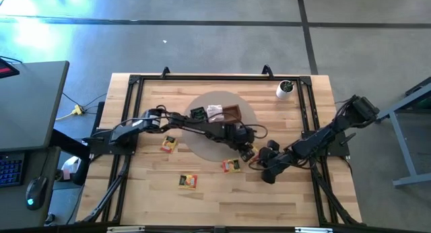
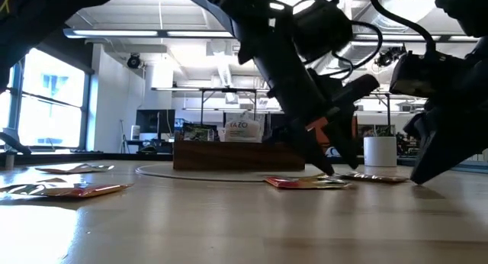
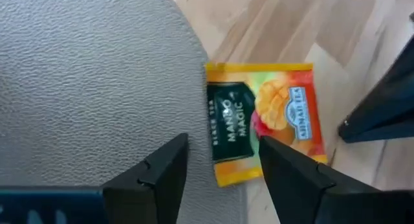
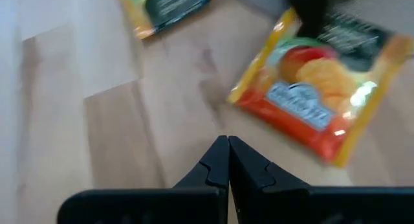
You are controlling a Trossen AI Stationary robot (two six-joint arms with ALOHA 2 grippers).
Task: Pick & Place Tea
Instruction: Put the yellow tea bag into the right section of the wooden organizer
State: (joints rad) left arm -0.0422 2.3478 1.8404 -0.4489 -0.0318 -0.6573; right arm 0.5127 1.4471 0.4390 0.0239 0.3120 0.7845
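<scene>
From above, we see the left gripper (image 1: pixel 248 152) reaching across the round grey mat (image 1: pixel 202 147) to a yellow-orange sachet (image 1: pixel 250 154) at the mat's lower right edge, just right of frame centre. The right gripper (image 1: pixel 264 171) sits close by, lower right of it. Other sachets lie loose: one (image 1: pixel 231 166) just below centre, one (image 1: pixel 168 145) left of centre, one (image 1: pixel 188 182) lower left. The wooden tray (image 1: pixel 227 112) at upper centre already holds some tea.

At table height, both arms come down right of centre onto flat sachets (image 2: pixel 305 183), with the tray (image 2: pixel 236 157) behind.

The left wrist view shows its fingers (image 3: pixel 162 172) spread, straddling the near edge of the mango sachet (image 3: pixel 265 120), not yet touching it.

The right wrist view shows its fingers (image 4: pixel 228 162) pressed together, empty, with a sachet (image 4: pixel 317 94) ahead at upper right.

We judge the pick is in hand: next, lower and close on the sachet's edge, then carry it to the tray.
</scene>
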